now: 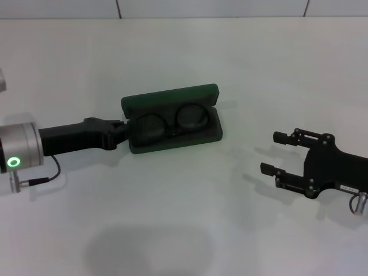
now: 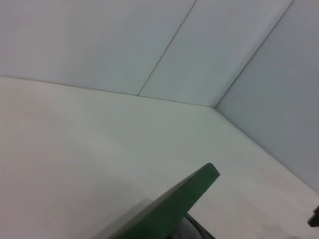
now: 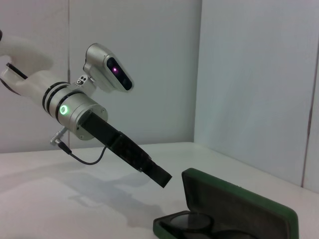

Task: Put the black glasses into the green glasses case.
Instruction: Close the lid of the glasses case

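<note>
The green glasses case (image 1: 169, 99) lies open at the table's middle, its lid standing up at the back. Inside it rest the black glasses (image 1: 172, 123), lenses side by side on the dark lining. My left gripper (image 1: 122, 132) is shut at the case's left end, just off or touching it, with nothing held. In the right wrist view the left gripper (image 3: 163, 178) hovers above the case (image 3: 239, 204) and the glasses (image 3: 192, 221). The left wrist view shows the case's lid, part of the glasses and a tip of the right gripper. Off to the case's right, my right gripper (image 1: 272, 153) stands open and empty.
The white table (image 1: 184, 230) meets pale wall panels (image 1: 207, 7) at the back. A cable (image 1: 43, 178) hangs from the left wrist. No other objects stand on the table.
</note>
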`<state>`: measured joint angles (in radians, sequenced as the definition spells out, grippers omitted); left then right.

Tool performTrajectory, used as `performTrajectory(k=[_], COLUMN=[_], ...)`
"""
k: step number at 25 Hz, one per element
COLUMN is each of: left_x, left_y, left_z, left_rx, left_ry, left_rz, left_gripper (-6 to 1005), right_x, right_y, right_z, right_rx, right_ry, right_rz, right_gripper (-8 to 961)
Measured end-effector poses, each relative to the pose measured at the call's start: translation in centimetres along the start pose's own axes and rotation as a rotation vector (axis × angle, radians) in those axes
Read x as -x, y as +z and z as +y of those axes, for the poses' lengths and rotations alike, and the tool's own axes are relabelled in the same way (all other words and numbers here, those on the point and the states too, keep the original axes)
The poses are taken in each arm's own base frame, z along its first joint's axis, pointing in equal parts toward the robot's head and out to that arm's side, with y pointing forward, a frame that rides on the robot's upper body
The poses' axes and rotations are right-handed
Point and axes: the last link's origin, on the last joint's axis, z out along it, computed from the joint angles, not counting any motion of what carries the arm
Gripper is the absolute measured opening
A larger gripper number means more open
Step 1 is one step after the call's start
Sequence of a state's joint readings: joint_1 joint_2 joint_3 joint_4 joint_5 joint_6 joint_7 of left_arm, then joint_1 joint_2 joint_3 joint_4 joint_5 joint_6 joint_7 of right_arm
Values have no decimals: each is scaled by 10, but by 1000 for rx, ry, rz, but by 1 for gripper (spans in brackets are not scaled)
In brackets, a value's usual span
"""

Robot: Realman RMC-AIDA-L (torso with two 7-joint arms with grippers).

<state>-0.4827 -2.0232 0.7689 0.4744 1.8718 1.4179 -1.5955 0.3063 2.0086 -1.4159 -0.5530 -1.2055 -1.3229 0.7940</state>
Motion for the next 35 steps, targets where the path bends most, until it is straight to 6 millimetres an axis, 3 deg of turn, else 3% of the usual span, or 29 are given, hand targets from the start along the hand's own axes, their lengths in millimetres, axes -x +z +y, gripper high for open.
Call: performTrajectory(k=[14, 28, 35], left_x=[-2, -25, -22], left_y=[19, 29, 24], left_z=[-26, -35, -35], left_rx=[-215, -306, -293], left_ry=[80, 151, 69], left_rz=[-16, 71, 75], left_gripper=[12, 12, 13], right_x=[-4, -5, -5], right_y=[-3, -3, -6], right_z=[3, 4, 1], right_rx=[-1, -4, -23], right_ry=[16, 27, 28], right_rz=[7, 5, 0], right_gripper=[664, 684, 694])
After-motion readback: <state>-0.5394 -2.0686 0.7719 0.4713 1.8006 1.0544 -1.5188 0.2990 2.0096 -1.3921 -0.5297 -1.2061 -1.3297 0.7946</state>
